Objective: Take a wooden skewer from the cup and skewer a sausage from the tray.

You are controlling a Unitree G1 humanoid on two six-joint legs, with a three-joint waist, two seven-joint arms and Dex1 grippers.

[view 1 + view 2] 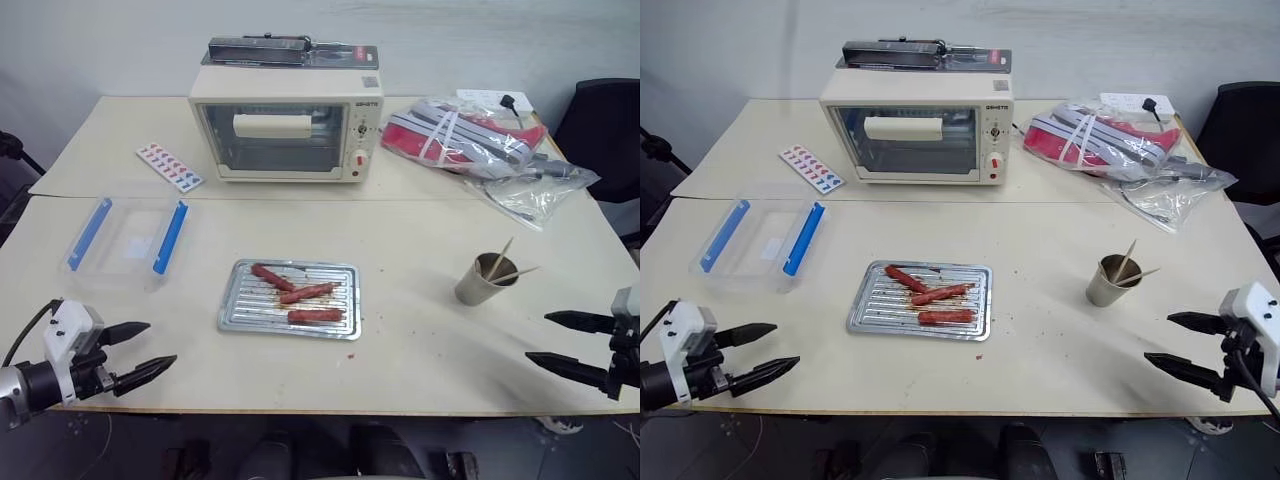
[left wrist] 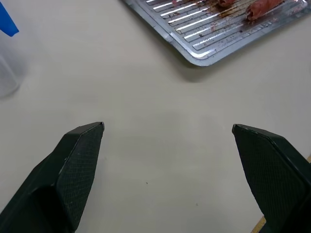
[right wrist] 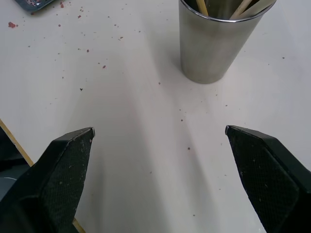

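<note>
At the near left edge of the cream table (image 1: 420, 330), the left gripper (image 1: 139, 351) hovers with its two black fingers spread wide, holding nothing; a clear plastic box with blue clips (image 1: 125, 236) lies just beyond it. A sweep toward the middle could nudge that box, or catch the rim of the shiny silver ribbed metal tray (image 1: 232, 300) and slide it, as nothing pins the tray down. On the tray lie three reddish-brown sausages; the short straight sausage (image 1: 315, 316) lies nearest the front edge, close beside a longer one, so a badly aimed point may roll it or spear its neighbour. To the right stands the small grey-tan tapered cup (image 1: 478, 286) with thin pale wooden skewers (image 1: 498, 259) leaning out. The right gripper (image 1: 566, 344) waits near the table's front right edge, also wide and empty; it seems light, and a sideways pull on a stick could tip the cup
</note>
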